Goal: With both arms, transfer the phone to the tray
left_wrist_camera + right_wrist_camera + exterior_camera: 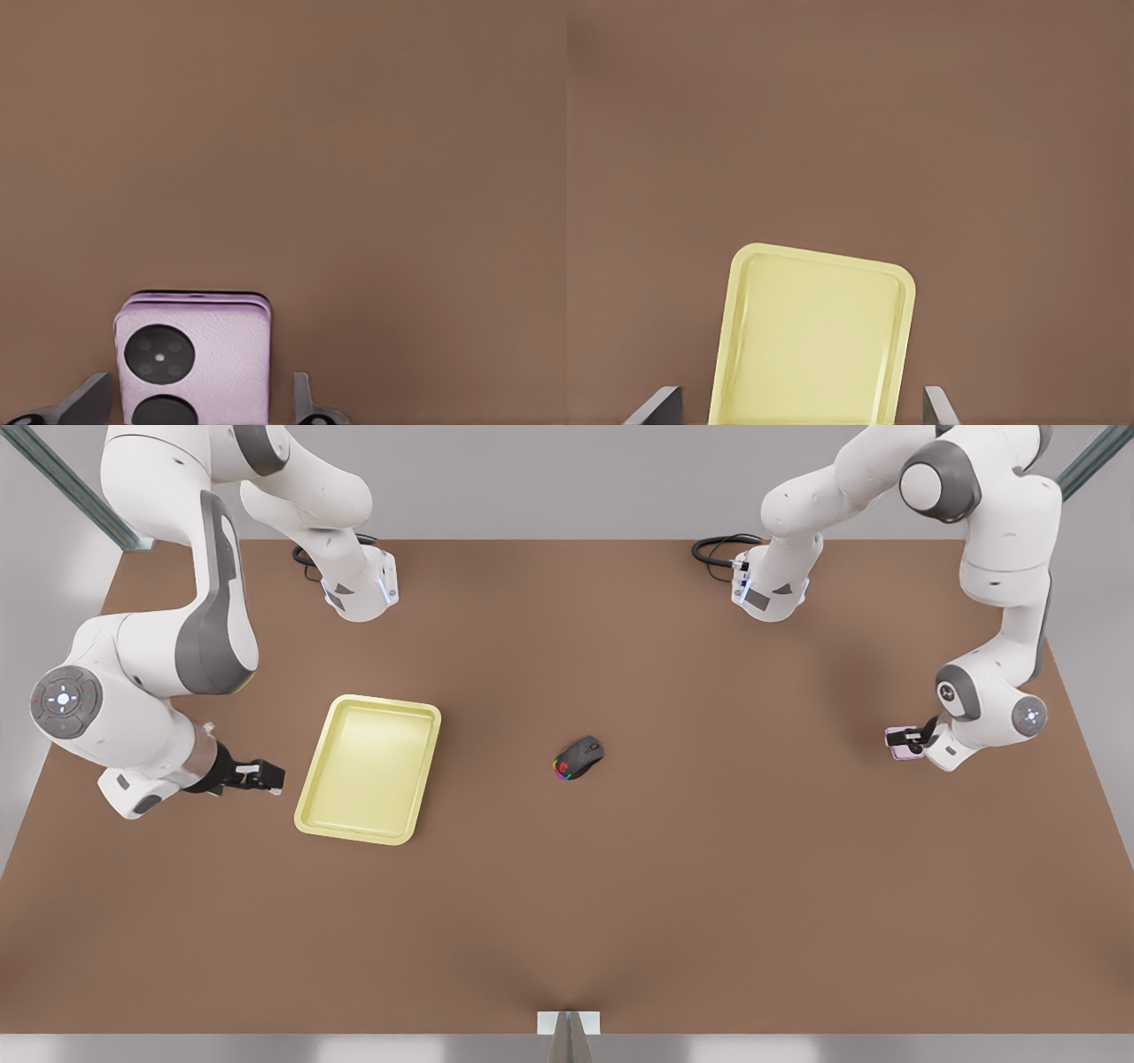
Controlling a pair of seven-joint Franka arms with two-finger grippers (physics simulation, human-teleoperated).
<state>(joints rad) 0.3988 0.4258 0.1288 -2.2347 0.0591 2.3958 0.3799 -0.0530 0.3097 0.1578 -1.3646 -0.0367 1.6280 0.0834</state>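
I see the left pincer (195,403) down at the phone (904,742) on the counter (709,850), fingers spread either side of it (not touching). My right pincer (266,775) waits spread beside the tray (425,717), well apart from the phone.

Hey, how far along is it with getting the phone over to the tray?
Early stage. Nothing is delivered yet: the tray holds nothing. In hand: the left gripper, open, straddles the phone at the front view's right, with gaps on both sides, so no grip yet. The right gripper waits open beside the tray. Left: grasp, carry past the mouse, probably hand over, place.
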